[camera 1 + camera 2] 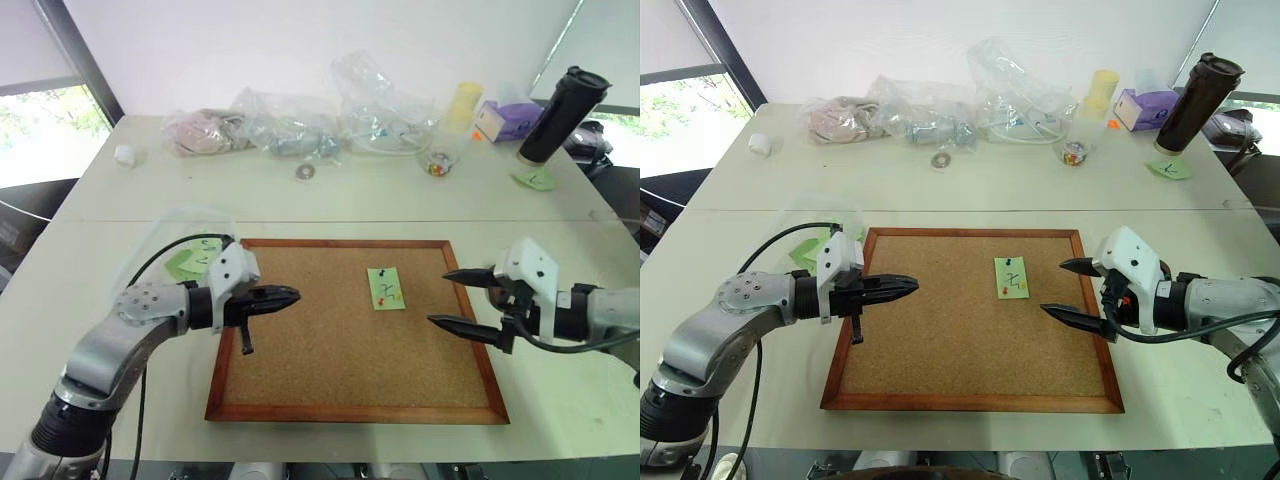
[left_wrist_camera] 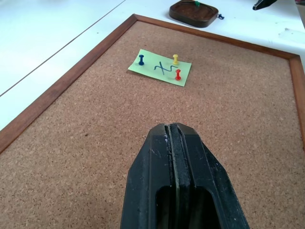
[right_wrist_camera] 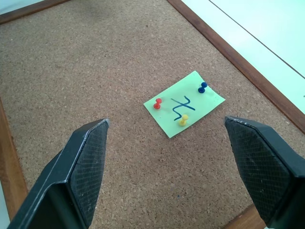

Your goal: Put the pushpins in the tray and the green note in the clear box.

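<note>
The green note (image 1: 386, 288) lies on the cork board (image 1: 300, 370), right of its middle, with three pushpins stuck in it: blue (image 2: 141, 59), yellow (image 2: 175, 58) and red (image 2: 178, 74). My left gripper (image 1: 295, 295) hovers shut over the board's left part, pointing toward the note. At the board's right edge my right gripper (image 1: 438, 297) stands open, facing the note (image 3: 185, 103). Beyond the board's rim sits the dark-brown tray (image 2: 183, 16) with a green pin in it. The clear box (image 1: 170, 225) is left of the board, behind my left arm, with a green paper (image 1: 192, 262) inside.
Clear plastic bags (image 1: 300, 125) lie along the table's back. At the back right stand a black tumbler (image 1: 565, 110) on another green note (image 1: 535, 180), a purple box (image 1: 508, 118) and a yellow cup (image 1: 462, 105). A small white object (image 1: 125, 154) sits at the far left.
</note>
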Robot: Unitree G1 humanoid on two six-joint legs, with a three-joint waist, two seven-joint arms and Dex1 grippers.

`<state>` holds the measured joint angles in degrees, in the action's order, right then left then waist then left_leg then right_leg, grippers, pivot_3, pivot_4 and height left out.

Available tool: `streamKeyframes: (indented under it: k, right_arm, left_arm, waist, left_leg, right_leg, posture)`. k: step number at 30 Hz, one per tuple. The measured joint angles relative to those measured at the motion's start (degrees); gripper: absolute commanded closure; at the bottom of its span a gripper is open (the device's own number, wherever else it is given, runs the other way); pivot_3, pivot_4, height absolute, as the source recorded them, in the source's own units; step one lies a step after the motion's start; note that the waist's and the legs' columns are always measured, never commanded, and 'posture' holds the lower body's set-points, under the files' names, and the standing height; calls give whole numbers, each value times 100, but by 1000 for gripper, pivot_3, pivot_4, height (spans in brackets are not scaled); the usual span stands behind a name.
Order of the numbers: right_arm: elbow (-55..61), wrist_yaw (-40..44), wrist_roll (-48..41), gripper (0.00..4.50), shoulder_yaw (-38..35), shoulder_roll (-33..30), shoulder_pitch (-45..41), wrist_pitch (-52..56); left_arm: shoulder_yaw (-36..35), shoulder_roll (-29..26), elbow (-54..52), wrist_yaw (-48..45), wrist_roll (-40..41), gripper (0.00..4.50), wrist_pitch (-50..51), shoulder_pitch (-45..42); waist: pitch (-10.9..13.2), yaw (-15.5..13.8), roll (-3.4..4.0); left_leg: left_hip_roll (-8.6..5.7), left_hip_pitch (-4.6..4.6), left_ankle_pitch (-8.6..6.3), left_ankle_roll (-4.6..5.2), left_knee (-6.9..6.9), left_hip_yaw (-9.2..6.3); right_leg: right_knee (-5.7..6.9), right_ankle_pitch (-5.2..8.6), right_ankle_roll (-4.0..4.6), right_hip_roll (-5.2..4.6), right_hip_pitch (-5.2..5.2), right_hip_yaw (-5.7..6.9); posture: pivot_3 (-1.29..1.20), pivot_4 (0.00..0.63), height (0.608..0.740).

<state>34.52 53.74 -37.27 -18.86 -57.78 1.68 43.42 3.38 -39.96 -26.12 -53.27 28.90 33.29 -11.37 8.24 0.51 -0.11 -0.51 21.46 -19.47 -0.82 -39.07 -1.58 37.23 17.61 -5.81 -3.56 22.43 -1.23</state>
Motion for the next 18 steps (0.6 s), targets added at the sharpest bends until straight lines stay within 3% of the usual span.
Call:
streamKeyframes:
  k: [18]
  right_arm:
    - [-99, 15, 51, 516, 178, 2, -154, -14]
  left_arm:
    - [-2, 46, 1, 153, -89, 4468, -131, -25]
  waist:
    - [0, -1, 0]
  left_leg:
    - [0, 0, 0, 0, 0, 0]
  right_leg:
    - [0, 0, 0, 0, 0, 0]
  posture:
    - [0, 150, 740]
